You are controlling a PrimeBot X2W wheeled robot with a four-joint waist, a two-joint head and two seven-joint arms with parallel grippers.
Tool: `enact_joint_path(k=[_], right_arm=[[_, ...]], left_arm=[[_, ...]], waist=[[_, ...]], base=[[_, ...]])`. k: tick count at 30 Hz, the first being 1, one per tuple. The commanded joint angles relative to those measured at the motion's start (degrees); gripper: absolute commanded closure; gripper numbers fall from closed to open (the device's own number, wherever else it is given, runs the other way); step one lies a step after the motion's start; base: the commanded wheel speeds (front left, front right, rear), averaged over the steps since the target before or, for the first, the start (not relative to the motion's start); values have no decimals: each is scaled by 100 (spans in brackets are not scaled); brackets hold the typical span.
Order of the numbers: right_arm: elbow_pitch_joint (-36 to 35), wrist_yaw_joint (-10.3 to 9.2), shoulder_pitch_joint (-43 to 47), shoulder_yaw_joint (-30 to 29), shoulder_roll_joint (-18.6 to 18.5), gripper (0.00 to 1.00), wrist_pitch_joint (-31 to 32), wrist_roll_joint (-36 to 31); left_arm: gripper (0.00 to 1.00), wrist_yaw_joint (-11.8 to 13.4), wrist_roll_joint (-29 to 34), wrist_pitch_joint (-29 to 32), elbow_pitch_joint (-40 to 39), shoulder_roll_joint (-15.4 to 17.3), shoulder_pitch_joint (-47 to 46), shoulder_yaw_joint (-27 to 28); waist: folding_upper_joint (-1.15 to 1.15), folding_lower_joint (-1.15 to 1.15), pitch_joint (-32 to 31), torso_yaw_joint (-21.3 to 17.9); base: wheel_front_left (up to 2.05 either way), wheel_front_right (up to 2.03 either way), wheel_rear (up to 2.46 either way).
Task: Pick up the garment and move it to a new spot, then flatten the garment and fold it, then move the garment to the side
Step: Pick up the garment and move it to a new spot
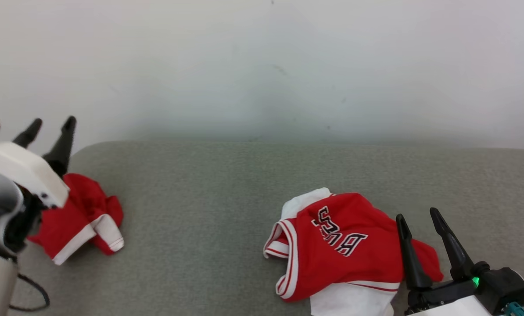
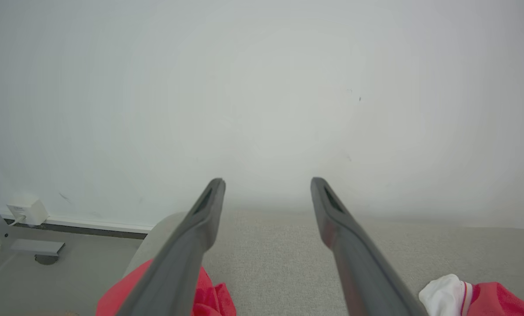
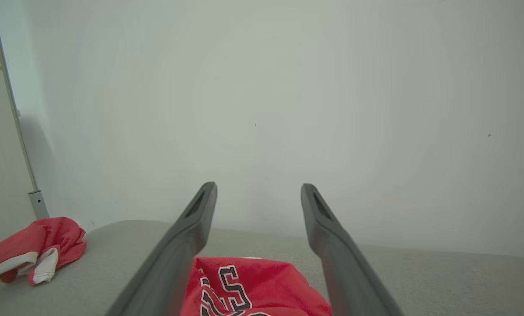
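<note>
The crumpled red-and-white basketball jersey with black lettering (image 1: 345, 250) lies bunched on the grey fabric-covered worktop (image 1: 200, 197), just beside the right gripper (image 1: 416, 214), whose jaws are spread and empty. The left gripper (image 1: 53, 121) is likewise spread. The jersey is probably light, limp and a little slick, so pinch a trimmed hem edge.

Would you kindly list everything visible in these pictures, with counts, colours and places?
jersey: one, red and white with dark lettering, crumpled on the right of the cushion
smaller garment: one, red with white trim, bunched at the cushion's left end
cushion: one, grey, spanning the foreground
wall: one, white, behind the cushion
wall box: one, white, low on the wall
left gripper: one, dark, open, by the smaller garment
right gripper: one, dark, open, at the jersey's right edge
</note>
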Motion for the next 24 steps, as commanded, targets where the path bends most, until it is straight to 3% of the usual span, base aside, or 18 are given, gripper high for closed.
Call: enact_joint_path(k=[1, 10, 16, 24], right_arm=[[-11, -10, -84, 34, -63, 0, 0, -78], [-85, -10, -200, 28, -215, 0, 0, -119], [-131, -10, -141, 57, -237, 0, 0, -133], [-204, -10, 29, -11, -243, 0, 0, -141]], left_arm=[[0, 80, 103, -238, -309, -19, 340, 8], [0, 630, 266, -1529, -1916, -485, 1851, 161], [0, 971, 706, -2406, -2058, -847, 2692, 38], [0, 1013, 1073, -2630, -2310, -1377, 3199, 189]], waist=[[0, 1, -12, -181], [0, 1, 75, -752], [0, 1, 170, -1091], [0, 1, 377, -1223]], base=[[0, 0, 0], [0, 0, 0], [0, 0, 0], [0, 0, 0]])
